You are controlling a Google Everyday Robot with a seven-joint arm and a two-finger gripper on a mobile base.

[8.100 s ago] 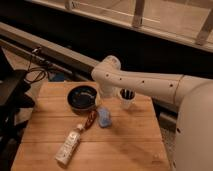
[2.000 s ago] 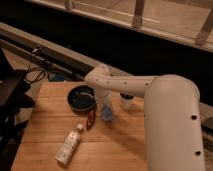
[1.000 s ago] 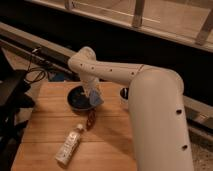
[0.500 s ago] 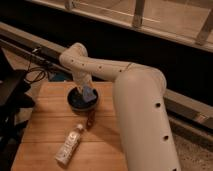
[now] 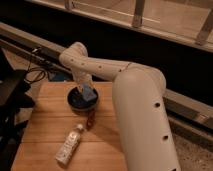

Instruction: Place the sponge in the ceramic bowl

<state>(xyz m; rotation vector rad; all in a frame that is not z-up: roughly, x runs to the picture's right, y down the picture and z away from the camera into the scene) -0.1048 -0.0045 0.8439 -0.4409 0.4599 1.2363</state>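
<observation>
The dark round ceramic bowl (image 5: 77,102) sits at the back of the wooden table. A light-blue sponge (image 5: 89,93) hangs over the bowl's right half, held at the tip of my white arm. My gripper (image 5: 87,90) is directly above the bowl, reaching down from the arm that sweeps in from the right. The sponge is just above or touching the bowl's inside; I cannot tell which.
A reddish-brown elongated object (image 5: 90,119) lies just in front of the bowl. A clear plastic bottle (image 5: 69,144) lies on its side nearer the front of the wooden table (image 5: 45,130). Dark equipment and cables stand to the left. A railing runs behind.
The arm has swung left and carried the sponge from the table's middle to over the bowl. In the last half second it held still over the bowl.
</observation>
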